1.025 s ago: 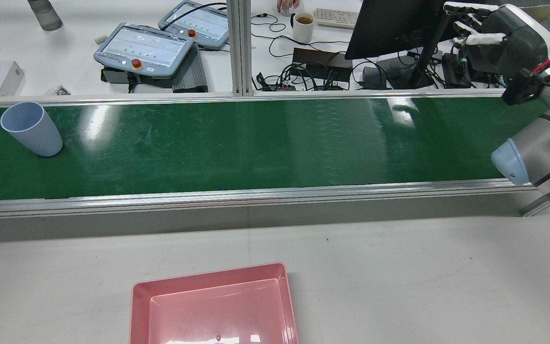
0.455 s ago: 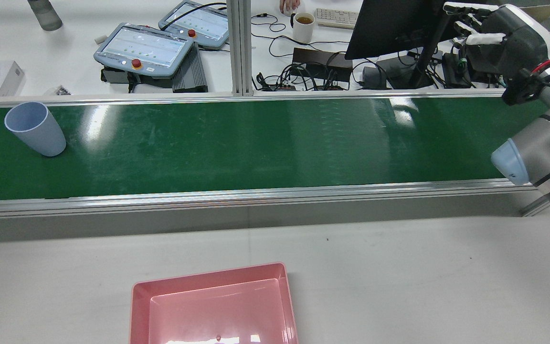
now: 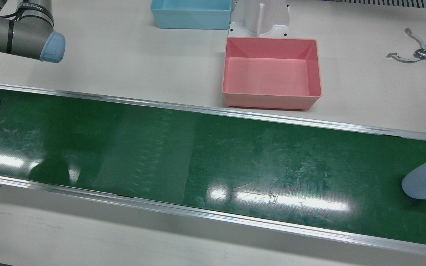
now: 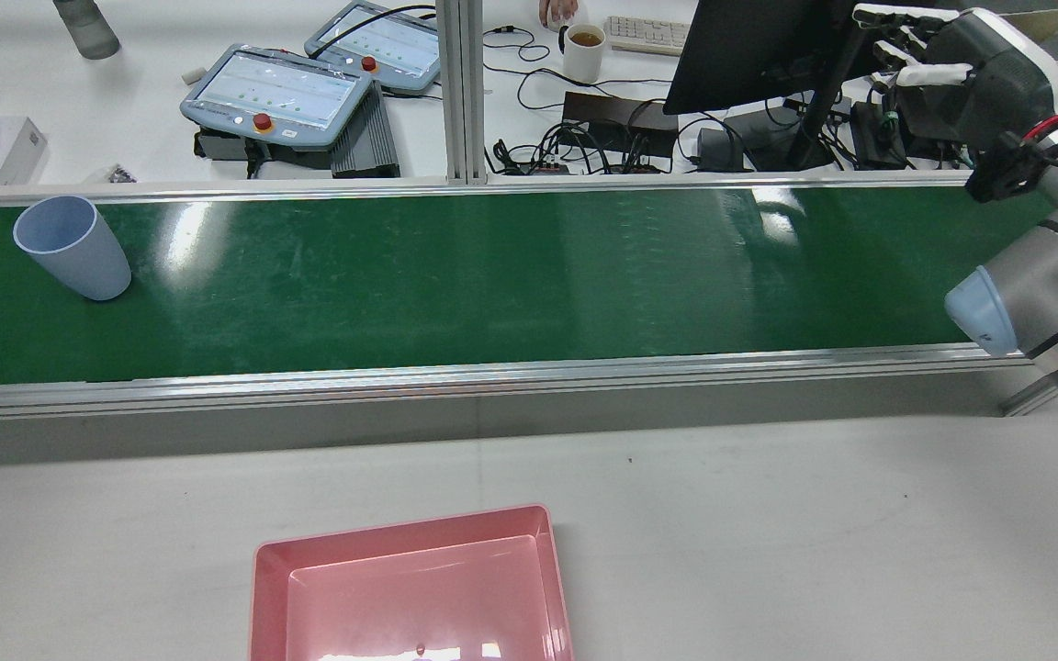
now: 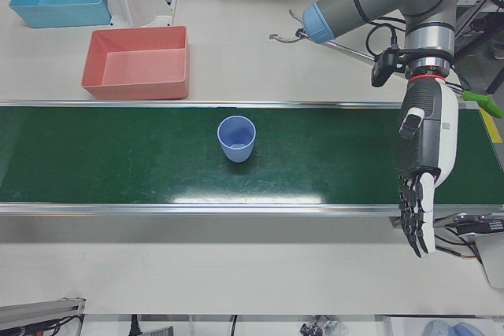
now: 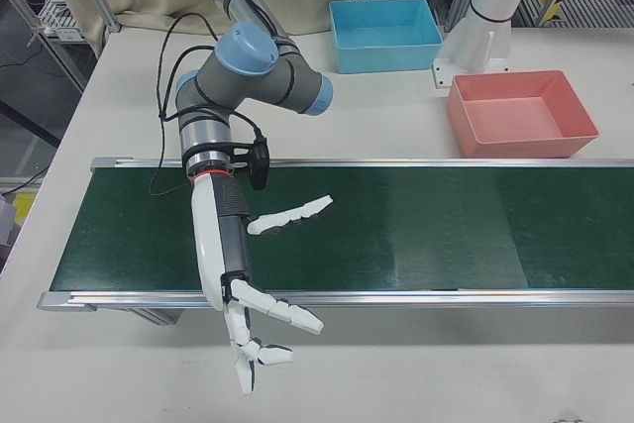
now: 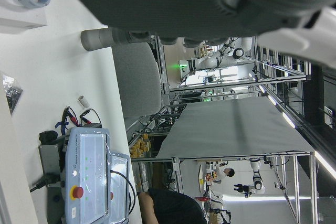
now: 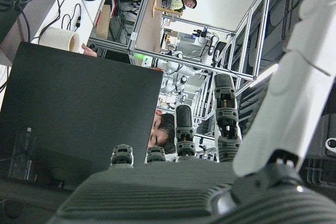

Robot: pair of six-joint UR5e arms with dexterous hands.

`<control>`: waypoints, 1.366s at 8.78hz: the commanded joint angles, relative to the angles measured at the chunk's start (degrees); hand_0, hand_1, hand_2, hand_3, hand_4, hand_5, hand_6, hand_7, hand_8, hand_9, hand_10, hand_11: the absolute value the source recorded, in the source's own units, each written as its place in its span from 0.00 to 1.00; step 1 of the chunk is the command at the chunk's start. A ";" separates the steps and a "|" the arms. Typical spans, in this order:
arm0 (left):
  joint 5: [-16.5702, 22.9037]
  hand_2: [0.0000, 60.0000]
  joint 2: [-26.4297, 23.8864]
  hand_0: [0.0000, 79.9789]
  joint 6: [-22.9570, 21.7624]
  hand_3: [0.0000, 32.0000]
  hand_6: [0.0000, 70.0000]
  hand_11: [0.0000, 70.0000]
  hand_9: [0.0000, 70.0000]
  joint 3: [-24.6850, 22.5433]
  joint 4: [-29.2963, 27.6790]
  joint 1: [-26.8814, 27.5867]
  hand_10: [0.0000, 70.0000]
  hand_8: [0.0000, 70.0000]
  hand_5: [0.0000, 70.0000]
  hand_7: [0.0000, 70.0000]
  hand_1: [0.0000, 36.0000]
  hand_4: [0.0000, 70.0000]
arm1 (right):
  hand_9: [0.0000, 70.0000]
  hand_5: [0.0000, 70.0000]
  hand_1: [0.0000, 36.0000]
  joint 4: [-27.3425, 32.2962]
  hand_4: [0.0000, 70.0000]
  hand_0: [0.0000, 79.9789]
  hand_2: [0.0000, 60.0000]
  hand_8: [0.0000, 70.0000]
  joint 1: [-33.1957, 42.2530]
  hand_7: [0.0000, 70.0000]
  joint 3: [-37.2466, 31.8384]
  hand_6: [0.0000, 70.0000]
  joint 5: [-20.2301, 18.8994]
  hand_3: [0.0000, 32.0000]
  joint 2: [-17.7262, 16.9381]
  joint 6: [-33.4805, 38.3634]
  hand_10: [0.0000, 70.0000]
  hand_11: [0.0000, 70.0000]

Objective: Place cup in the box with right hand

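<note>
The blue cup (image 5: 237, 138) is seen upright on the green belt (image 4: 492, 275), well apart from the fingers (image 6: 292, 216) of the right hand (image 6: 238, 274), which are spread and hold nothing. The left hand (image 5: 424, 167) is held across the belt near its other end, fingers extended and slightly apart, also empty. The pink box (image 3: 272, 72) is set on the table (image 3: 124, 55) beside the belt.
</note>
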 commanded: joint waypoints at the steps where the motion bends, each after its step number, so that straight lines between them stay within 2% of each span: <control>1: -0.06 0.00 0.00 0.00 0.00 0.00 0.00 0.00 0.00 0.00 -0.04 0.00 0.00 0.00 0.00 0.00 0.00 0.00 | 0.10 0.06 0.24 0.00 0.35 0.66 0.00 0.00 0.00 0.54 0.00 0.10 0.00 0.23 0.00 0.00 0.05 0.09; 12: 0.03 0.00 0.00 0.00 0.00 0.00 0.00 0.00 0.00 0.00 0.05 0.00 0.00 0.00 0.00 0.00 0.00 0.00 | 0.10 0.06 0.24 0.00 0.36 0.66 0.00 0.00 0.00 0.54 0.00 0.10 0.00 0.22 0.09 0.00 0.05 0.09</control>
